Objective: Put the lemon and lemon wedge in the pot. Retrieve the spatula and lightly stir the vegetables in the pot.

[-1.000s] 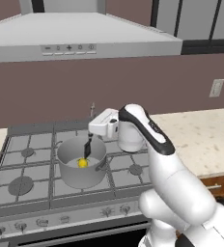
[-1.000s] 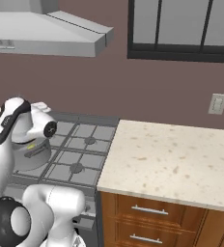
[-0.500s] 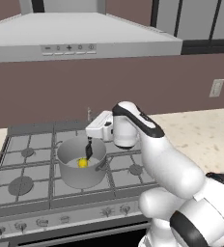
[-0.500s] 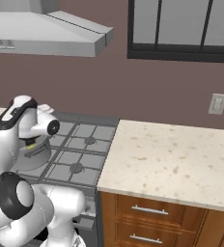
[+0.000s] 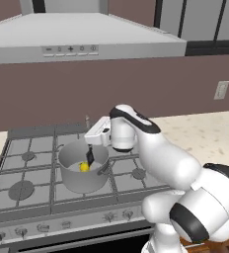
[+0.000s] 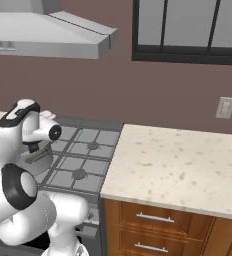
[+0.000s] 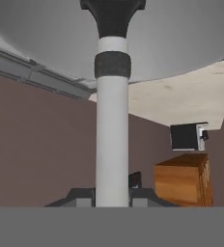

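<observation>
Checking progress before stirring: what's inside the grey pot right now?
Inside the grey metal pot sits a small yellow lemon, with the spatula's dark blade dipping in. The near wall hides the rest.

I see a gas stove [image 5: 27, 173] under a range hood [image 5: 82, 37], speckled counter [image 6: 188, 165] beside it, possibly wooden drawers [image 6: 153, 225] below.

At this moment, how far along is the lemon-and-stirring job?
Done: the lemon lies in the pot. In hand: the gripper holds the spatula, its dark blade down inside the pot. Left: the stirring. I cannot make out a wedge.
</observation>
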